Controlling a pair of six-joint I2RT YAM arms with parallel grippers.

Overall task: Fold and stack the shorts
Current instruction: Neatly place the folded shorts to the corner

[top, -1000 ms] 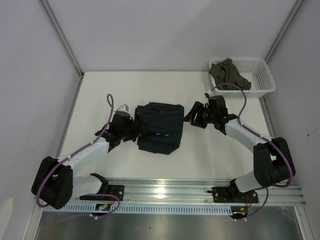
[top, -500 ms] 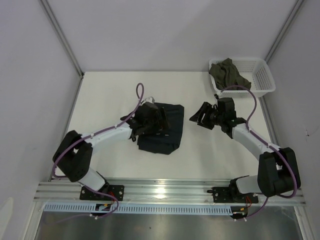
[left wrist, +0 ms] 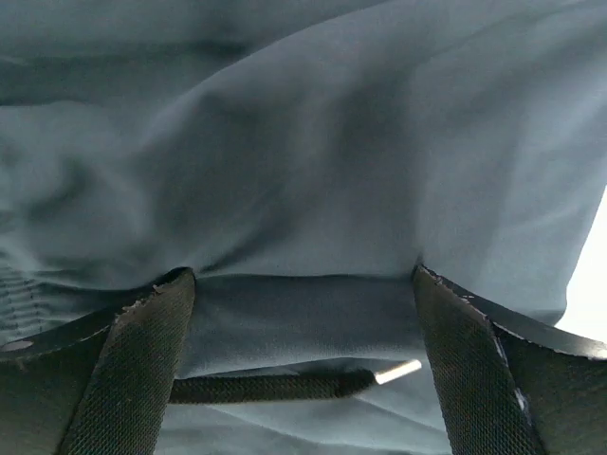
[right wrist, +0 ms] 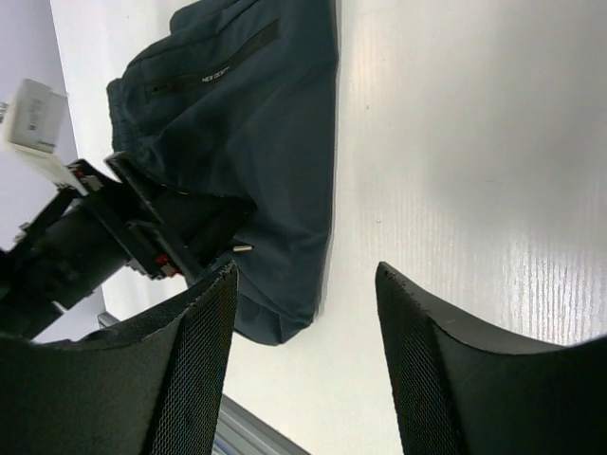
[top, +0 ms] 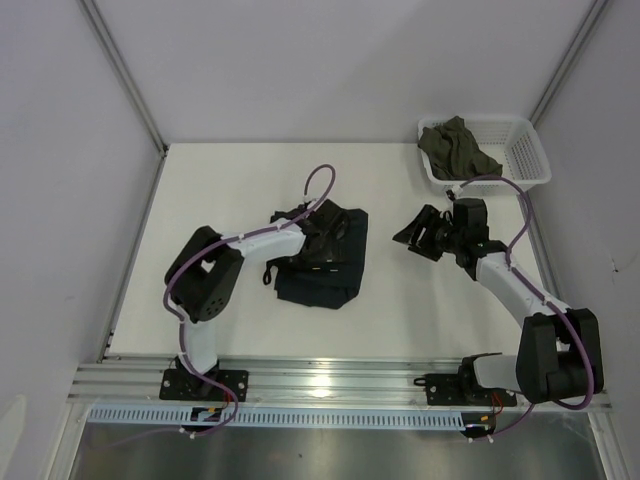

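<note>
The dark teal-navy shorts [top: 322, 262] lie folded in a compact bundle at the middle of the table. My left gripper [top: 330, 232] rests on their upper part with its jaws open. In the left wrist view the fabric [left wrist: 313, 161] fills the frame, and the left gripper [left wrist: 302, 277] presses into it between both fingers [left wrist: 142, 360]. A black drawstring cord [left wrist: 275, 386] with a white tip lies between them. My right gripper [top: 420, 232] hovers open to the right of the shorts [right wrist: 256, 123], over bare table, holding nothing; its own view shows the left gripper on the shorts.
A white basket [top: 520, 150] at the back right corner holds a crumpled olive-green garment [top: 458, 148]. White walls enclose the table on three sides. The metal rail [top: 330, 385] carrying the arm bases runs along the near edge.
The left arm swung right from beside the shorts onto their top, its elbow folding in. The right gripper drew back to the right, away from the shorts.
</note>
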